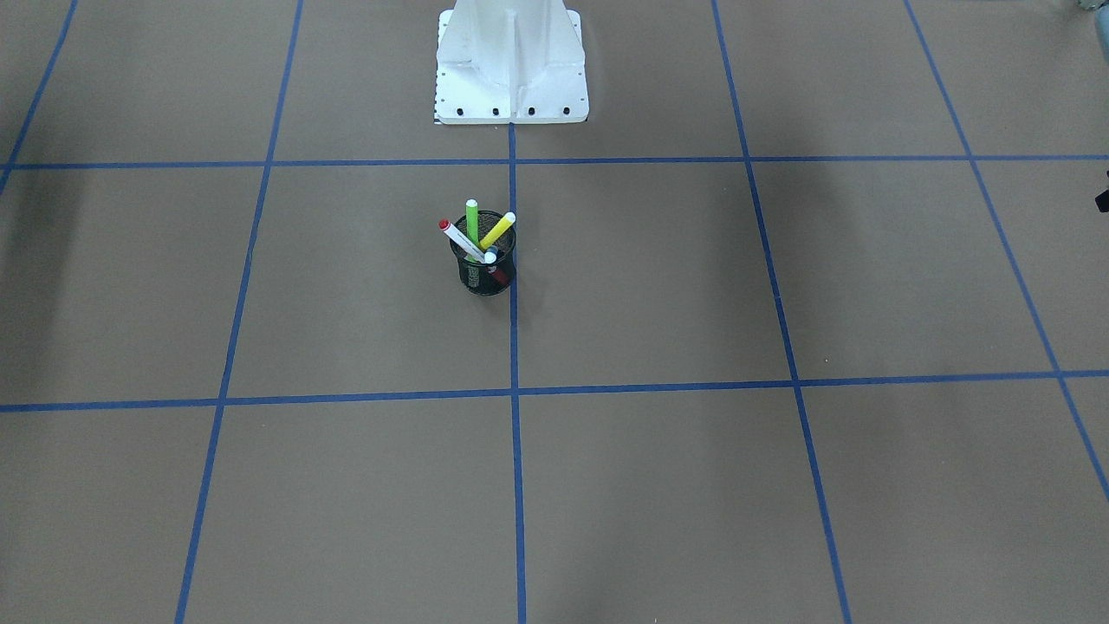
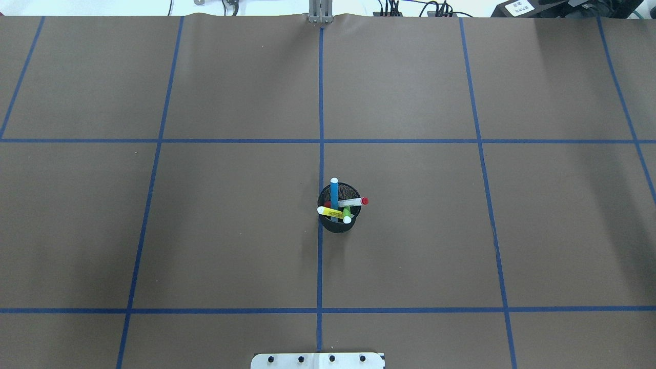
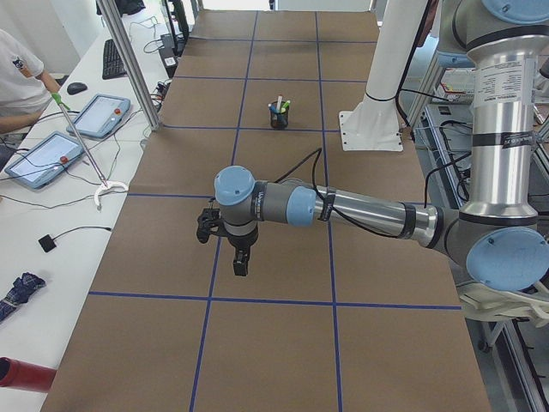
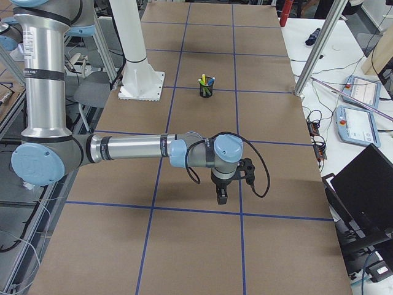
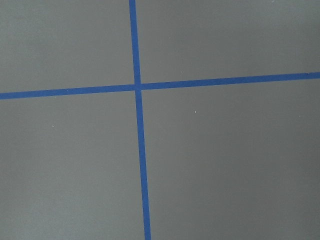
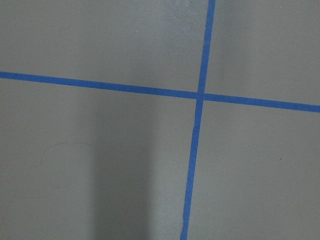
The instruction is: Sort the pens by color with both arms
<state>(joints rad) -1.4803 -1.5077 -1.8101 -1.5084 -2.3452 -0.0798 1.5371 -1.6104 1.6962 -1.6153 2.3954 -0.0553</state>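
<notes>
Several pens stand together in a black mesh cup [image 1: 485, 279] near the table's middle: a light green pen [image 1: 472, 218], a yellow pen [image 1: 499, 230], a white pen with red ends [image 1: 459, 240] and a blue pen [image 2: 334, 195]. The left arm [image 3: 360, 210] reaches out over the table's left end, far from the cup [image 3: 278, 116], and its gripper [image 3: 240, 266] points down. The right arm [image 4: 129, 147] mirrors it at the right end, its gripper [image 4: 221, 196] also pointing down. Whether either gripper is open or shut, I cannot tell. Both wrist views show only brown paper and blue tape.
Blue tape lines divide the brown table [image 2: 230, 230] into squares. The white mounting base [image 1: 511, 69] stands behind the cup. A seated person [image 3: 17, 81] and tablets [image 3: 94, 116] are beside the left end; a laptop [image 4: 368, 184] and pendants [image 4: 359, 120] are beside the right end.
</notes>
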